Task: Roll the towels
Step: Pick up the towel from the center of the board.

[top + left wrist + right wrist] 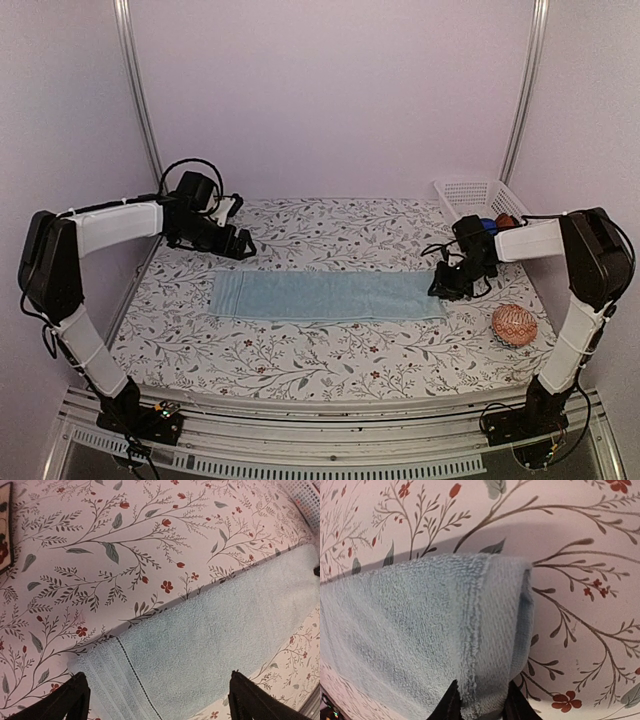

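A light blue towel (325, 296) lies flat as a long strip across the middle of the floral table. My right gripper (447, 284) is shut on the towel's right end; in the right wrist view the towel edge (490, 630) is pinched between the two fingers and slightly lifted. My left gripper (238, 247) is open and empty, hovering above and behind the towel's left end. In the left wrist view the towel's hemmed end (200, 650) lies below the spread fingers (65, 702).
A white basket (480, 196) holding coloured items stands at the back right. A patterned rolled towel or ball (514, 325) lies at the right front. The enclosure walls and metal posts stand close behind and beside the table.
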Motion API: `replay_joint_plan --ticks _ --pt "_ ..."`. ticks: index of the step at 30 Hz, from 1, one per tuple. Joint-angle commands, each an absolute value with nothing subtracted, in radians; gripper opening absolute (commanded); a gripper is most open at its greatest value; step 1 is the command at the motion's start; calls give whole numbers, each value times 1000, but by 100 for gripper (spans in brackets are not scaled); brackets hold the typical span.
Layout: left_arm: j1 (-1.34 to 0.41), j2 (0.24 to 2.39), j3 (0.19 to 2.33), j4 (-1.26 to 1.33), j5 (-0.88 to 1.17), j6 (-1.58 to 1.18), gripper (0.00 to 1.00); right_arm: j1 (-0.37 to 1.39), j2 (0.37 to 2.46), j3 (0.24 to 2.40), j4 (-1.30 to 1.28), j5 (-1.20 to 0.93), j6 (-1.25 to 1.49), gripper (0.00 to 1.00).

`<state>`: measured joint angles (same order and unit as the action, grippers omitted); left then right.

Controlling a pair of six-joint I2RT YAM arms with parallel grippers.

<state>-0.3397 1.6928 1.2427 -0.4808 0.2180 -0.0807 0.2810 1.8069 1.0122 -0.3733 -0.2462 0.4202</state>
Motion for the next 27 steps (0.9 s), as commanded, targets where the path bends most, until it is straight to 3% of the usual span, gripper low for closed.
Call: replay_joint_plan --ticks 1,3,5,27 --pt "-347 1661 1250 -458 212 -93 97 283 1840 960 -445 -233 430 14" --pt "-347 1657 1247 -456 212 -94 97 282 1843 962 -447 -228 428 5" --pt "-347 1652 1242 -453 211 -93 97 280 1843 964 -452 -218 427 2" --pt "-347 1698 1285 -452 179 -127 97 21 1604 1098 -697 -130 251 2"
